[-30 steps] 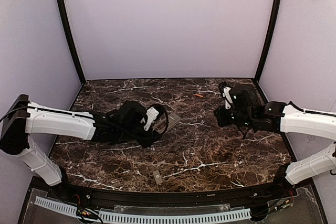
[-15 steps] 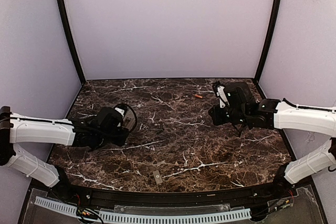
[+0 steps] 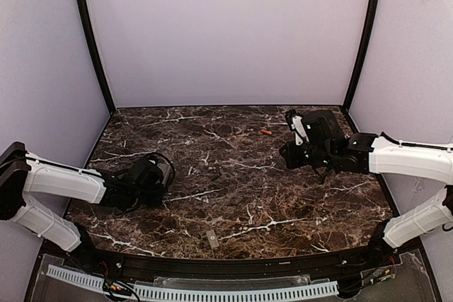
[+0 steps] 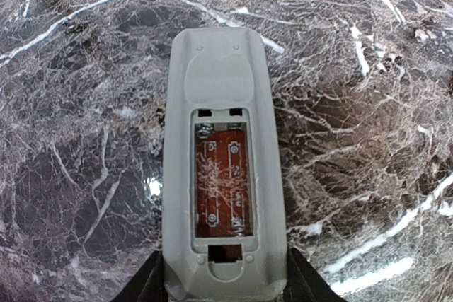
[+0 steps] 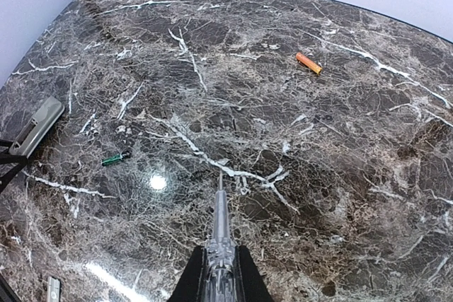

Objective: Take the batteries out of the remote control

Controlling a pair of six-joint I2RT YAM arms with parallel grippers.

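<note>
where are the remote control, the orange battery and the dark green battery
remote control (image 4: 223, 175): left wrist view, floor of its open battery bay
orange battery (image 5: 308, 63): right wrist view, middle of its body
dark green battery (image 5: 116, 158): right wrist view, middle of its body

Two batteries lie on the one table (image 3: 283, 203): an orange battery (image 3: 266, 131) toward 1 o'clock and a dark green battery (image 5: 117, 158) near the middle. One remote (image 4: 224, 175) at 9 o'clock. One small grey cover (image 3: 211, 239) at 6 o'clock. One thin metal rod (image 5: 221, 221). Two arms: left arm (image 3: 64, 182), right arm (image 3: 410, 159).
</note>
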